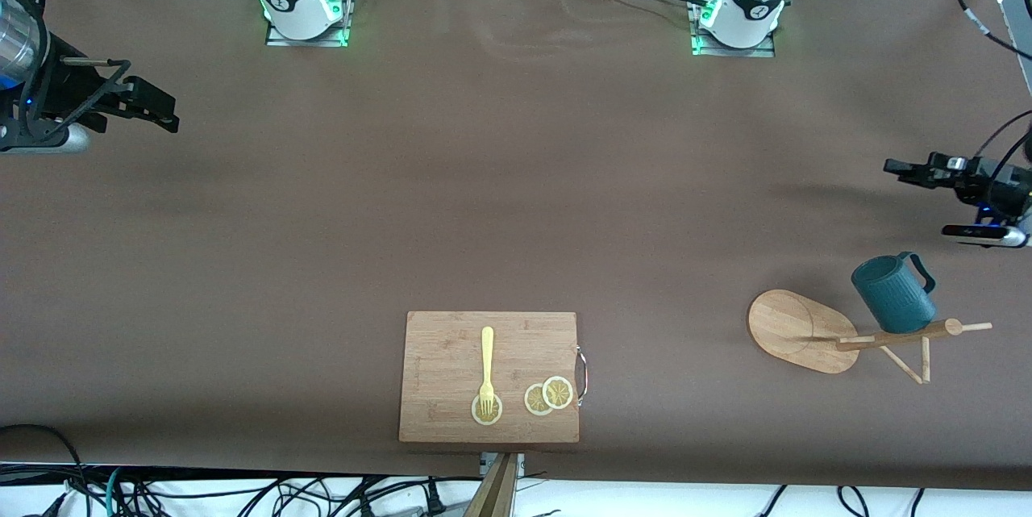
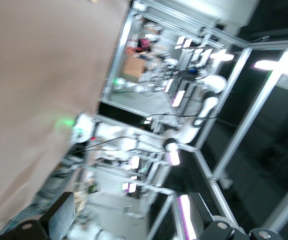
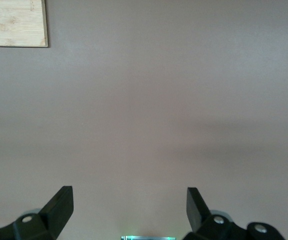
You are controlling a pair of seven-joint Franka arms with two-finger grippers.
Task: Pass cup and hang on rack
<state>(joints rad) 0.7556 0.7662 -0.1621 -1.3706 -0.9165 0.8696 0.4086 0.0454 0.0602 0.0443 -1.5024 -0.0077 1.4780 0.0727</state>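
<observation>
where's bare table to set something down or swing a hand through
The wide brown stretch between the arm bases and the cutting board is bare, as is the strip between board and rack. It is crowded at the left arm's end, where the cup hangs on the rack, and on the board with its fork and lemon slices.

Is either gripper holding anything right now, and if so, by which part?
Nothing is held. The left gripper and right gripper are both open and empty above bare table; the cup hangs on the rack.

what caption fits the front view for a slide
Teal cup hangs on the wooden rack at the left arm's end; left gripper and right gripper wait open, empty.
</observation>
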